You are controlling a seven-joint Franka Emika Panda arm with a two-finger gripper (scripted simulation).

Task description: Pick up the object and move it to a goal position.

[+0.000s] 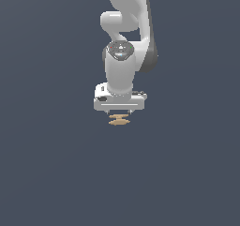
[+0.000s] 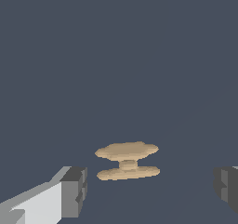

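Note:
The object is a tiny tan-orange item made of two thin flat pieces stacked one over the other, joined by a short stem. In the exterior view it sits just below my white gripper, whose body hides the fingers. In the wrist view the object lies between my two fingertips, which stand wide apart on either side of it without touching it. The gripper is open and empty.
A flat dark grey-blue surface fills both views. The white arm rises above the gripper in the exterior view. No other objects show.

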